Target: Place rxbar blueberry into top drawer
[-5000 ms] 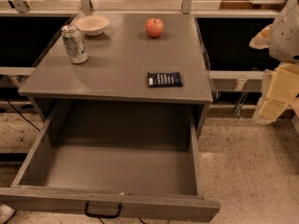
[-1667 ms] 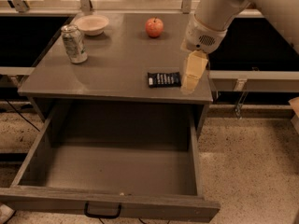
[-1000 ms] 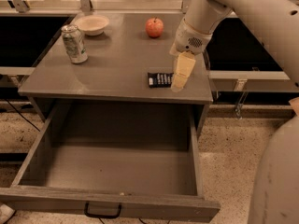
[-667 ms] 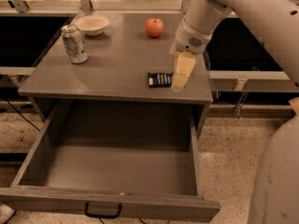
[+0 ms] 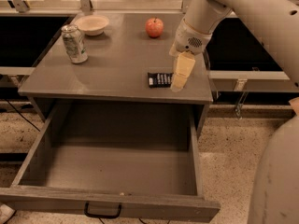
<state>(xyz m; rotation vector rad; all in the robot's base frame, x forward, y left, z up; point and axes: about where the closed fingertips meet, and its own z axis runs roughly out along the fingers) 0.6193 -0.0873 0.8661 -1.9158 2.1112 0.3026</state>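
Since the picture of five seconds ago the arm has come in from the right side, and in the last second the tool has hardly moved, only settling over the bar.

Nearest is the top drawer (image 5: 140,203), pulled far out, with the black handle (image 5: 103,212) on its front panel; nothing lies inside. Directly behind and above the drawer is the desk (image 5: 117,64). The rxbar blueberry (image 5: 160,80) lies flat on it, just behind the drawer's right rear corner and close to the desk's front edge, with its long side along that edge. The tool (image 5: 179,80) points down at the right end of the bar, touching it or very nearly. Whether the tool is released or clenched, I cannot tell, and the bar does not look lifted.

I judge the bar to be light and not fragile, but thin and low against the desk, in a smooth wrapper that can slide. The best hold would be from above, across the short width near the middle, with the tool coming down fully to the desk surface. A hold at the very end may let the bar tip or slip out, and a push from the side could move it over the front edge.

Farther behind the drawer's left side stands a dented can (image 5: 74,43); beyond it a pale bowl (image 5: 92,24), and behind the drawer's middle, at the far edge, a red apple (image 5: 154,27) — all well apart from the bar.
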